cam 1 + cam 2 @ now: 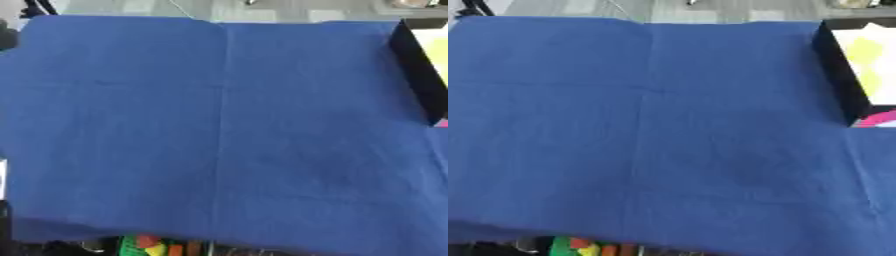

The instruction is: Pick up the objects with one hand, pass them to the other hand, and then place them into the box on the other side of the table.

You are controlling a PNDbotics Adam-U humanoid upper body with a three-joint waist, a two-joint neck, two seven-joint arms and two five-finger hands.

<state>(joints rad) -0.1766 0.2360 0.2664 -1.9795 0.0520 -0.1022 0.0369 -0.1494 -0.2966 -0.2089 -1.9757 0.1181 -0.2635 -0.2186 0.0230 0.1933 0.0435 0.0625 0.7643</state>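
Note:
A black-walled box (837,70) stands at the table's right edge, its pale inside holding a yellow shape (866,60) and something pink (878,119) at its near end. A blue cloth (649,125) covers the table, and no loose object lies on it. Neither of my hands shows in either view.
Below the cloth's near edge, green, red, yellow and orange things (153,246) peek out at the bottom left of centre. The cloth has a fold line running front to back near the middle. Grey floor lies beyond the far edge.

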